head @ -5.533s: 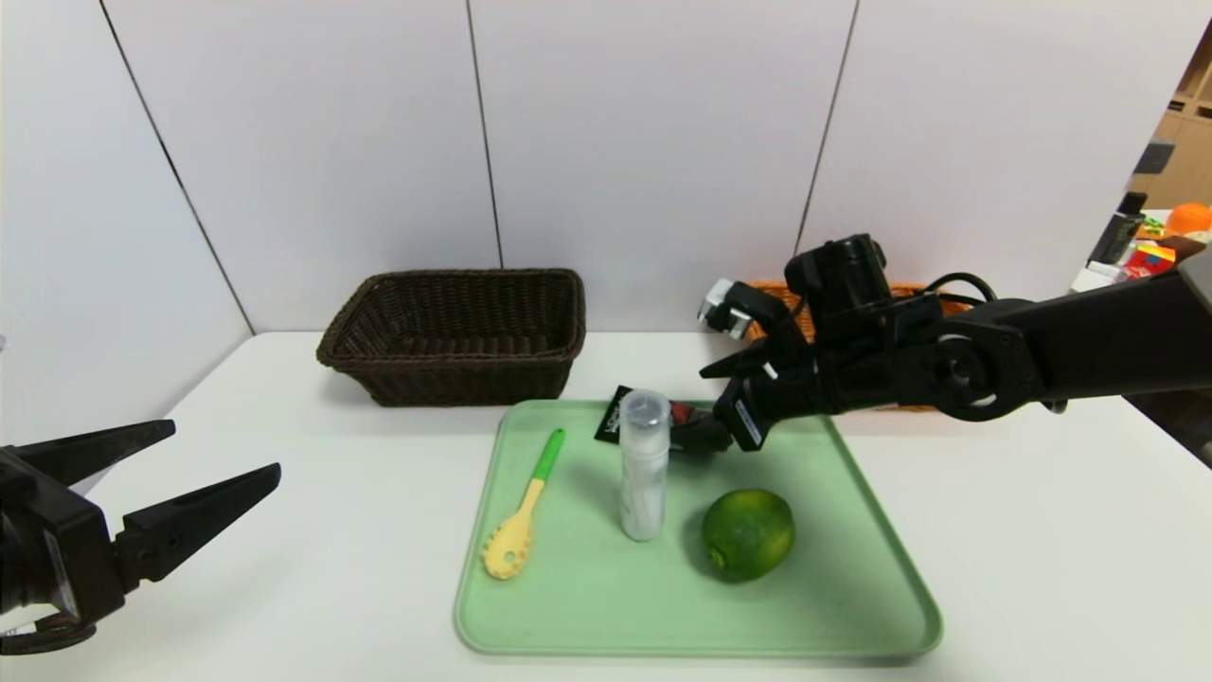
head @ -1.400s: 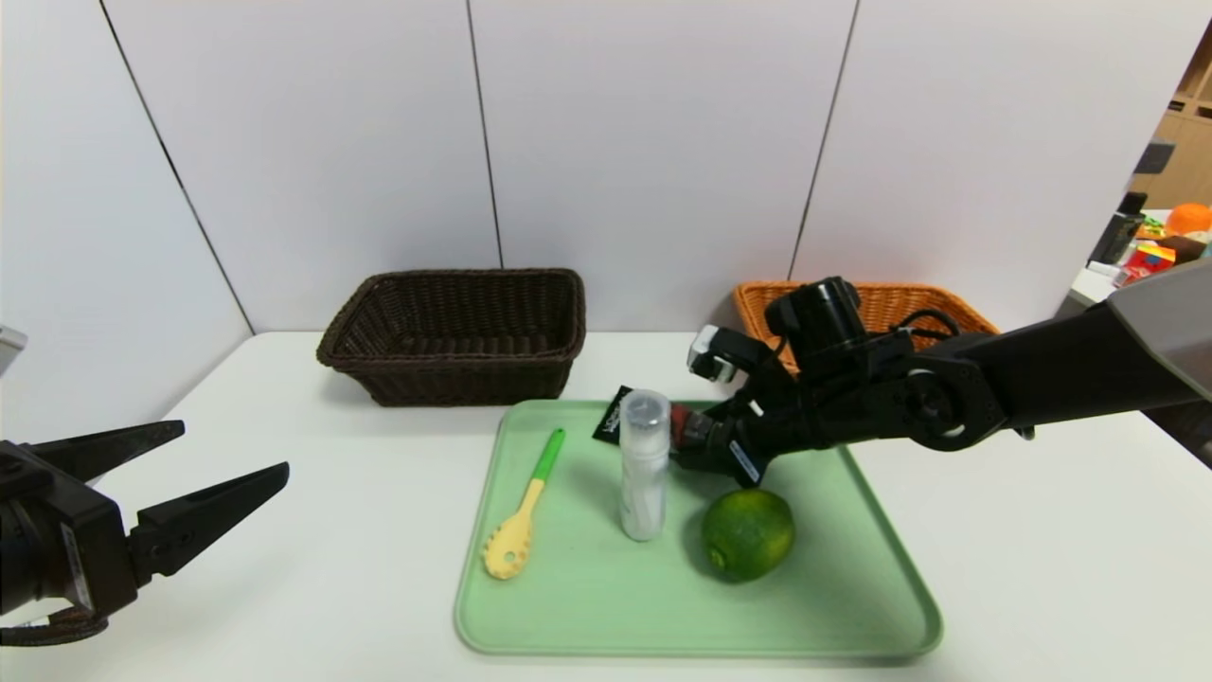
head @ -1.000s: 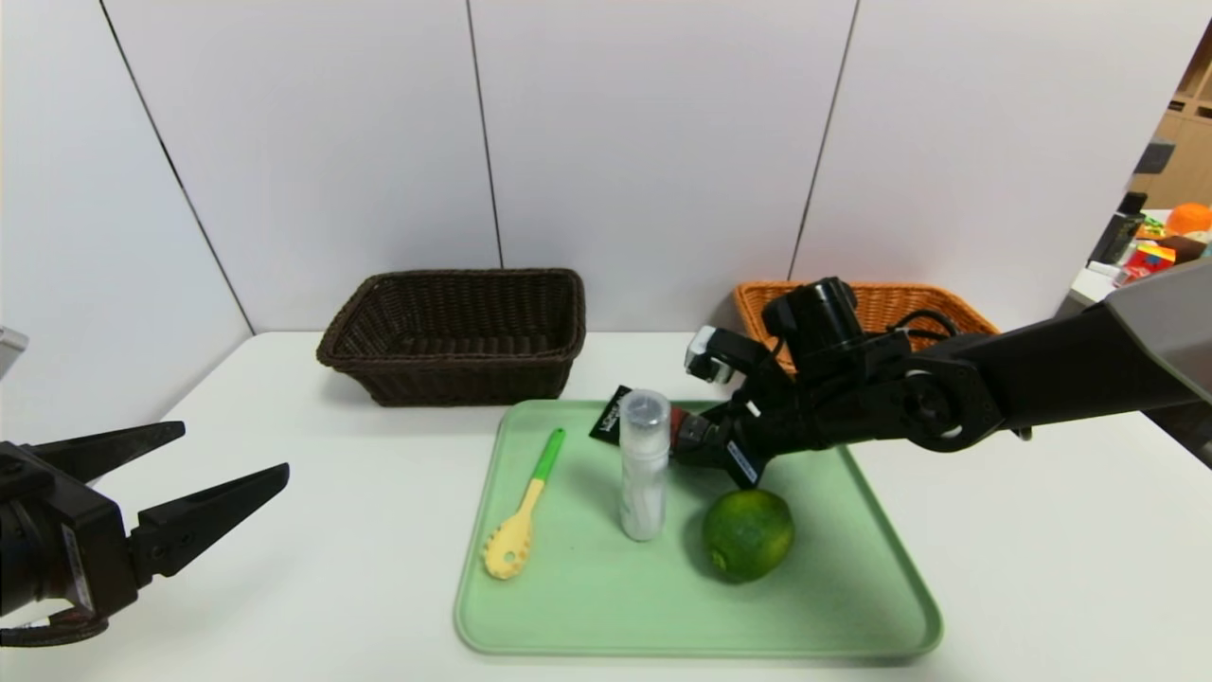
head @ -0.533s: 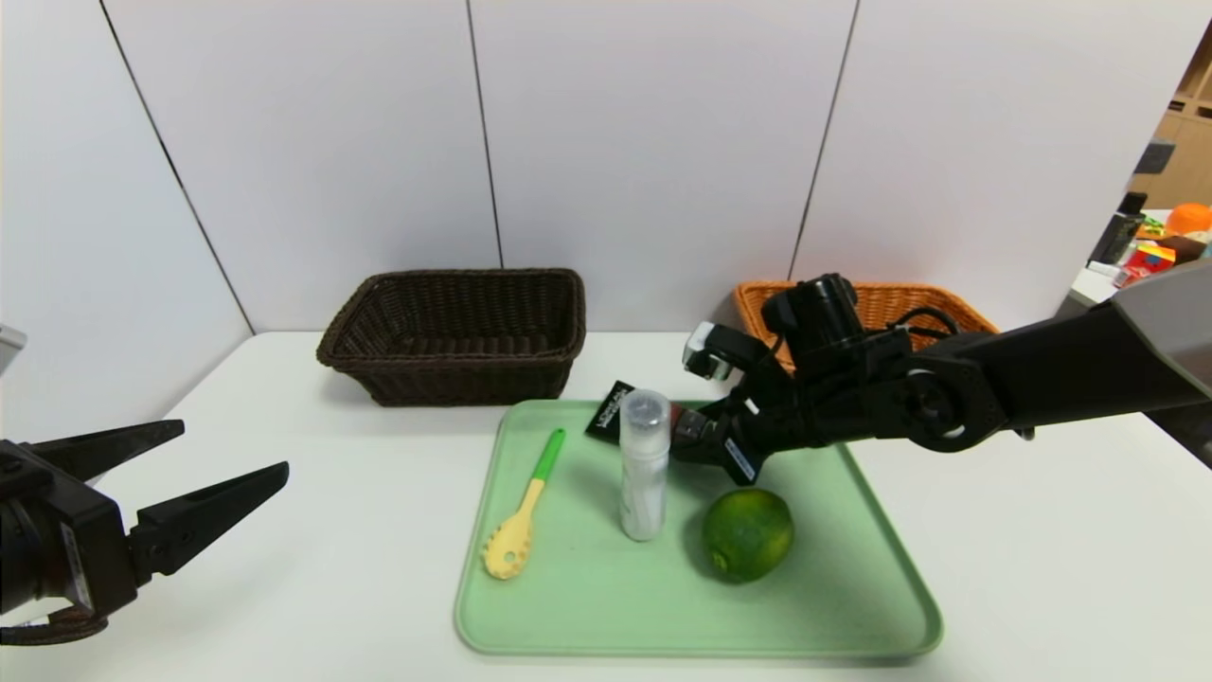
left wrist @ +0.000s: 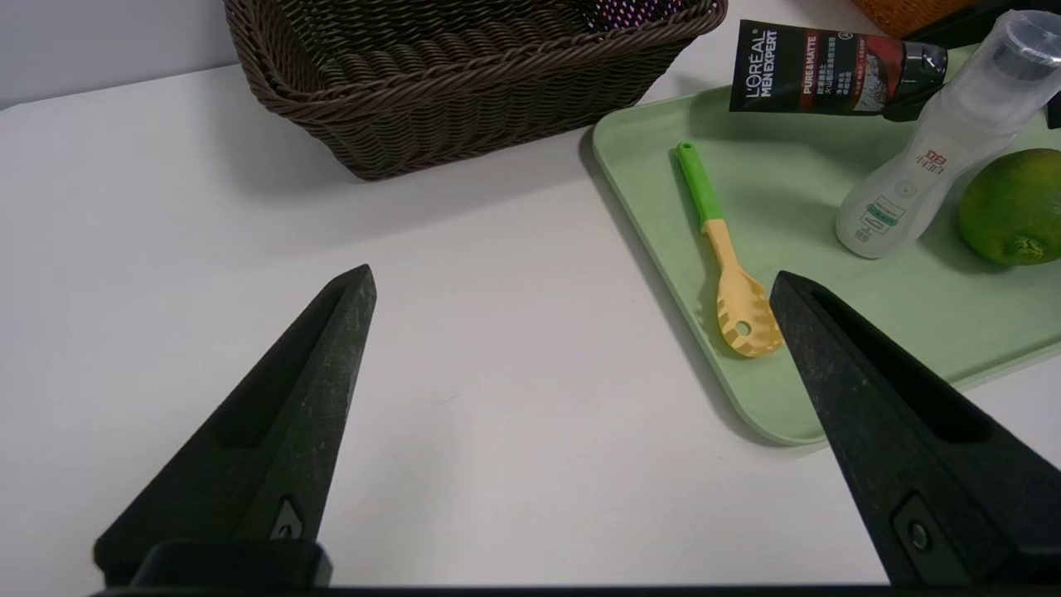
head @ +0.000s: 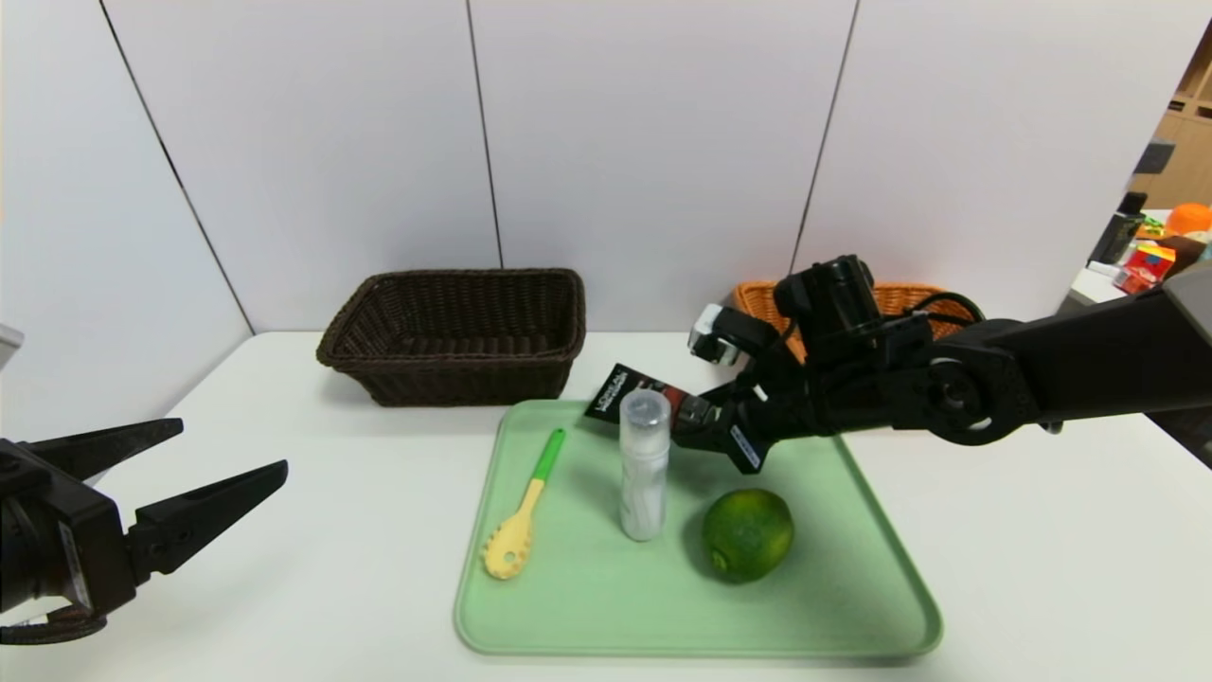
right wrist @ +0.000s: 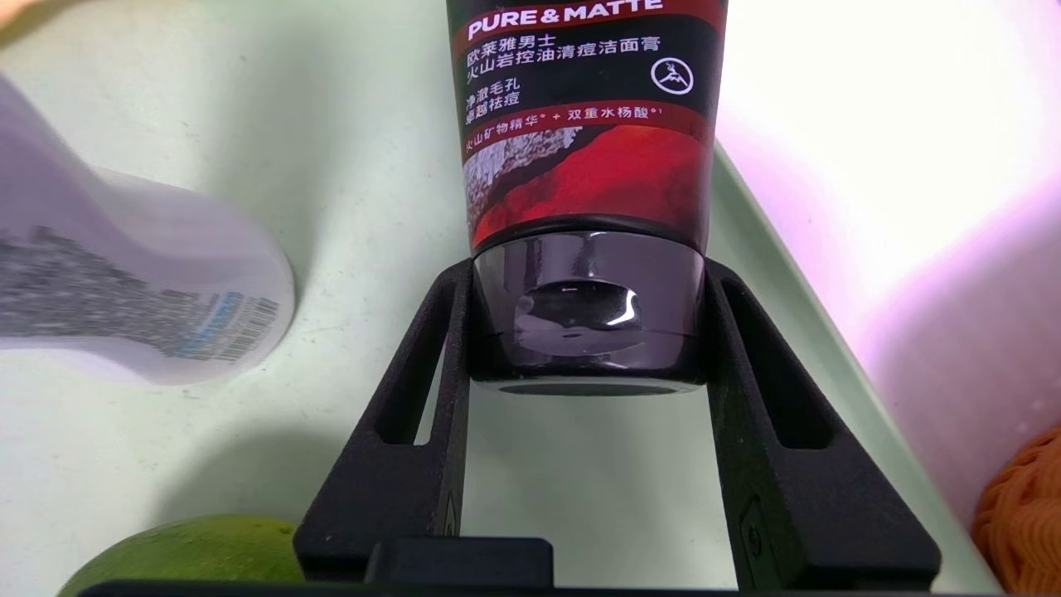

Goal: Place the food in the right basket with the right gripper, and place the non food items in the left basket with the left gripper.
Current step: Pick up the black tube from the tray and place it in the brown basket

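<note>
My right gripper (head: 696, 417) (right wrist: 588, 282) is shut on the dark cap of a black and red face-wash tube (head: 634, 390) (right wrist: 588, 124), which hangs tilted above the far edge of the green tray (head: 587, 606). On the tray a lime (head: 748, 533) lies near the right gripper. A white bottle (head: 644, 469) stands upright in front of the tube. A yellow and green pasta spoon (head: 521, 516) lies to the left. The left gripper (head: 227, 447) (left wrist: 572, 278) hovers open over the table's left side, holding nothing.
The dark brown basket (head: 454, 379) stands at the back left, beyond the tray. An orange basket (head: 909, 298) sits at the back right, partly hidden by the right arm. White wall panels close off the back.
The right gripper has risen with the tube, lifting it off the tray's far edge. The left arm has stayed put.
</note>
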`<control>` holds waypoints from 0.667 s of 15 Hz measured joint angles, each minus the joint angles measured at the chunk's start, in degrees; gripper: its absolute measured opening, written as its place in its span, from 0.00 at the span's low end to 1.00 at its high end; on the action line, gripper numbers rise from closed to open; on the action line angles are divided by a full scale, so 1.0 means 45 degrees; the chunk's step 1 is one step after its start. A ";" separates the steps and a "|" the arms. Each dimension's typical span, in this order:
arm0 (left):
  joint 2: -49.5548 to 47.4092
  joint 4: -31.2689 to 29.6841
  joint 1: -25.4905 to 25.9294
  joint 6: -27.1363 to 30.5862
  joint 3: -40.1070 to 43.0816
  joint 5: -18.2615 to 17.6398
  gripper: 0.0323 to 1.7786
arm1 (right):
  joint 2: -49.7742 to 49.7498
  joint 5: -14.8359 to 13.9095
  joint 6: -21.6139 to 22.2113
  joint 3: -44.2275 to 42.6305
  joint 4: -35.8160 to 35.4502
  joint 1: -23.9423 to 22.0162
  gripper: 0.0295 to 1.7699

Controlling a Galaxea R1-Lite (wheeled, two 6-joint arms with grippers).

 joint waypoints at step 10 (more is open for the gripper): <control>-0.0049 -0.0016 0.0000 -0.0005 -0.0024 0.0019 0.95 | -0.0840 -0.0463 -0.0068 -0.0081 -0.0014 0.0084 0.45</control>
